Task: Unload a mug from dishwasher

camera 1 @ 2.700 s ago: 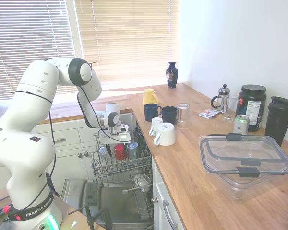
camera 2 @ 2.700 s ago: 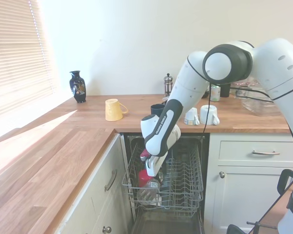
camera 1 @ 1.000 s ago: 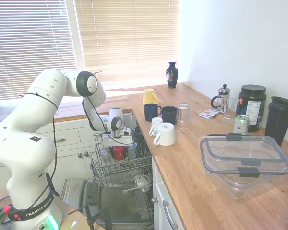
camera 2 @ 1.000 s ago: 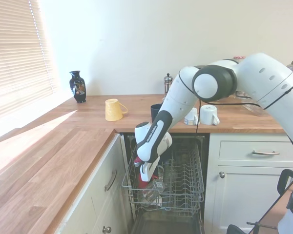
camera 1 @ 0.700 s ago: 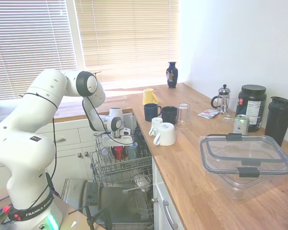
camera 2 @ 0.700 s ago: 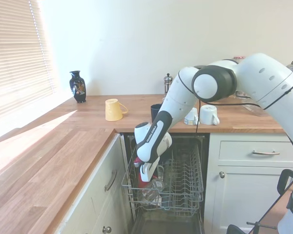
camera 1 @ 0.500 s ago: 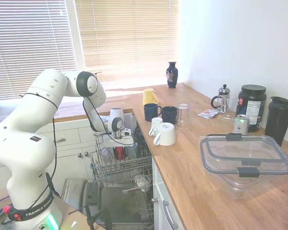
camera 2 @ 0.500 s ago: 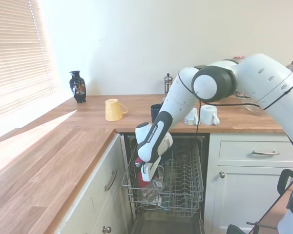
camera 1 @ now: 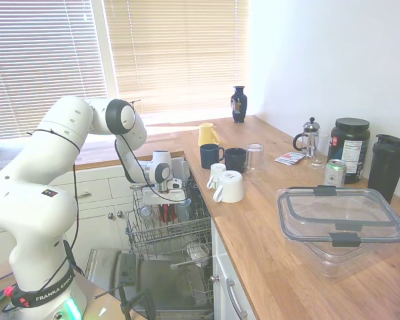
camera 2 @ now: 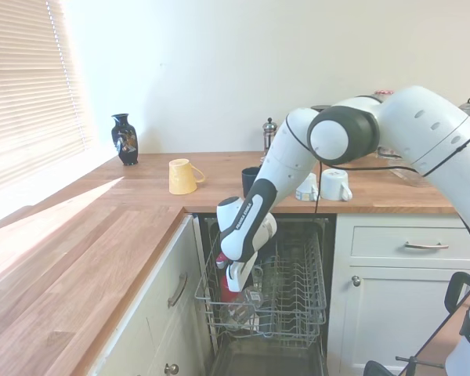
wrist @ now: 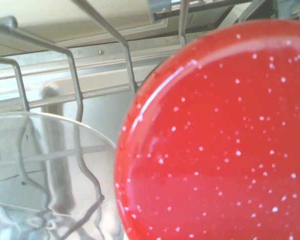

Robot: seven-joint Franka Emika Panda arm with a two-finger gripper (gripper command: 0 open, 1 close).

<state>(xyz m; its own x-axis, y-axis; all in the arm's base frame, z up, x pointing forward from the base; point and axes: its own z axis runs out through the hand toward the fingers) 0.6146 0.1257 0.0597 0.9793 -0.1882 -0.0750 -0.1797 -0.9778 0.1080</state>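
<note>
In the dishwasher (camera 1: 161,280) rack: red mug (wrist: 217,140) among the wires, beside a clear glass (wrist: 45,175), its speckled red surface filling the wrist view | gripper (camera 2: 235,280) down over the mug; whether the fingers grip it cannot be told | counter (camera 1: 267,240) right: two navy mugs (camera 1: 223,157), white mugs (camera 1: 227,185), yellow mug (camera 1: 207,133).

arm bent downward | hand (camera 2: 233,288) low, pointing down | fingers apparently closed

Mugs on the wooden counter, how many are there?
5: a yellow mug tipped over nearest the vase, two navy mugs side by side, and two white mugs near the counter edge. More may be hidden.
</note>
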